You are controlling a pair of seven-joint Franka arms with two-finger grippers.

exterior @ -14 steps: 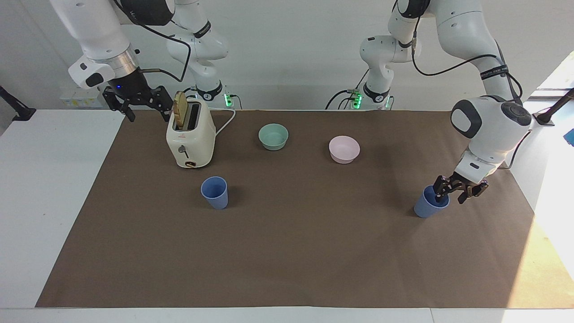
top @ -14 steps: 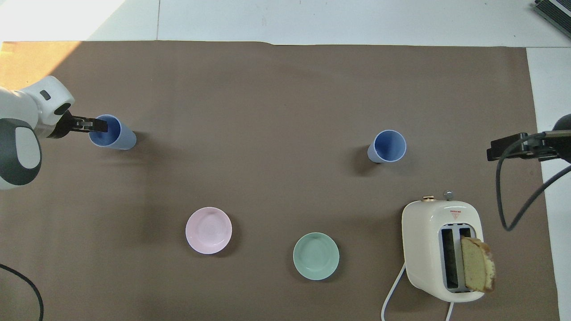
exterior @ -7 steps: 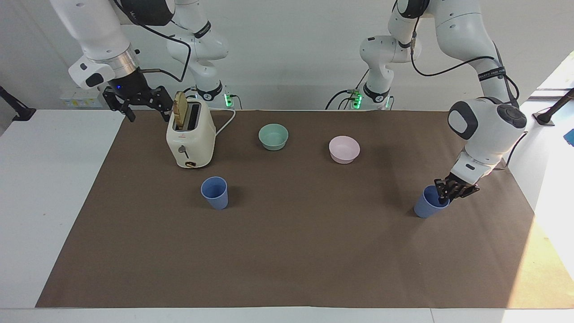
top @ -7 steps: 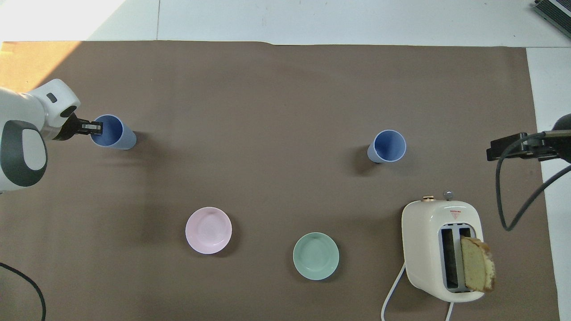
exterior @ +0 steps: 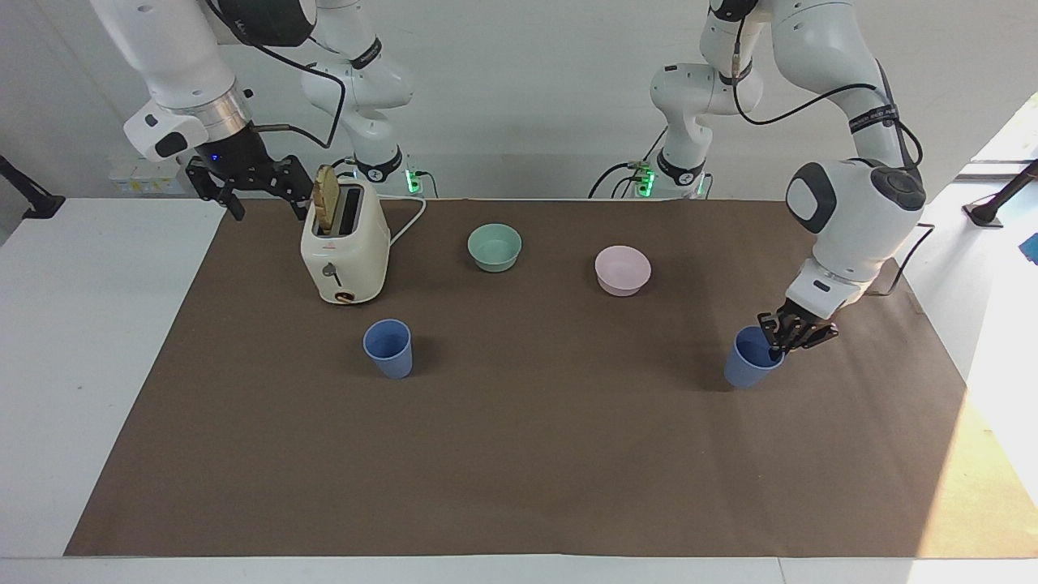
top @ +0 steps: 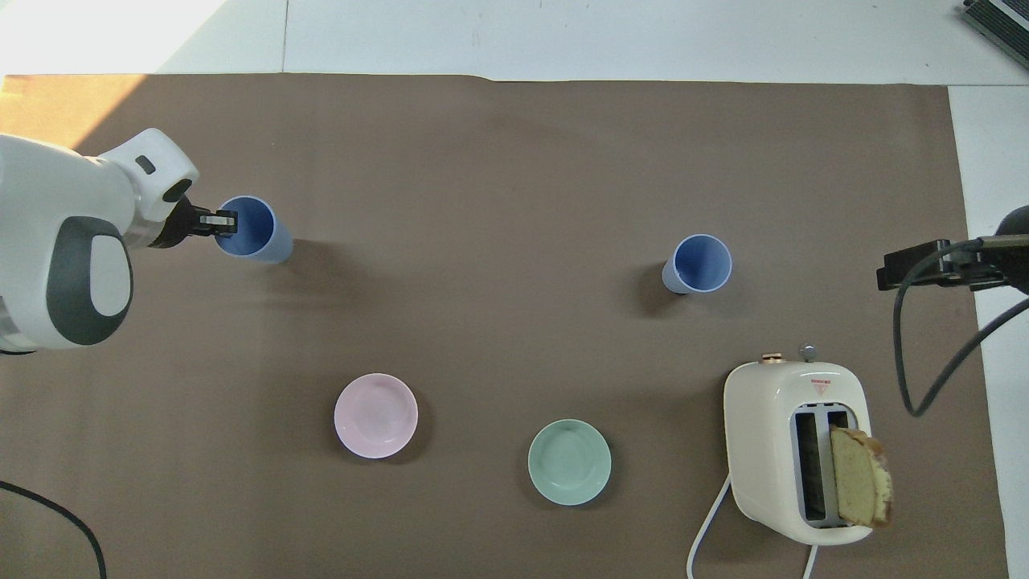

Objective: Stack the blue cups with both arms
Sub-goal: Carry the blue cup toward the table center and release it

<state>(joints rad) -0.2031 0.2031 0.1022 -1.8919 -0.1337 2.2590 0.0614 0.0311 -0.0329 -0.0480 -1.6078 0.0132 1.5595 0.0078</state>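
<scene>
Toward the left arm's end of the desk (exterior: 519,487), you have the left tool (exterior: 780,345) clamped on the rim of one blue cup (exterior: 750,361), fingertips pinched together over the wall at the cup's 3 o'clock in the facing view. From overhead the same left tool (top: 219,221) bites that cup (top: 256,231) at its 9 o'clock edge. Cup is upright, its mouth up; whether its base is touching the brown mat (top: 514,161) you cannot tell.

Your second blue cup (exterior: 388,348) stands upright and alone toward the right arm's end, mouth up; overhead it shows at (top: 698,264). Cream toaster (exterior: 345,243) sits at that cup's 11 o'clock in the facing view, nearer the robots, with a slice of bread (exterior: 326,197) standing up out of one slot.

Between the two cups and nearer the robots: teal-green bowl (exterior: 495,246) and pink bowl (exterior: 623,270), side by side, well apart from both cups.

Right tool (exterior: 250,182) waits with fingers spread wide, holding nothing, up over the mat's edge just beside the toaster, at the toaster's 10 o'clock in the facing view.
</scene>
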